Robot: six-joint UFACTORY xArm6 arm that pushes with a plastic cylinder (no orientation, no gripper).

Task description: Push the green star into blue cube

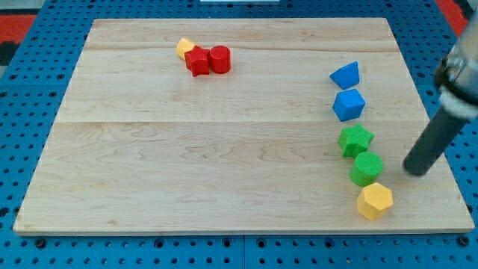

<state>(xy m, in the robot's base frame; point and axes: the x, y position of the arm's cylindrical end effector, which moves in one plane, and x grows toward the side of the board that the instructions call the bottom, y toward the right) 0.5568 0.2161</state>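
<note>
Camera view shows a pale wooden board (224,149) on a blue pegboard (30,97), with no containers on it. Near the view's right edge a column of blocks runs downward: a blue wedge-like block (346,75), the blue cube (349,104), the green star (355,140), a green cylinder (367,168) and a yellow hexagonal block (374,200). The star sits just beneath the cube, barely apart, touching the cylinder; its heading is unclear. The rod has no jaws and holds nothing; my tip (415,172) rests right of the cylinder, apart from it. At the view's top left, a yellow block (184,48), a red block (198,62) and a red cylinder (219,59) cluster together. Bare board spreads widely leftward.
</note>
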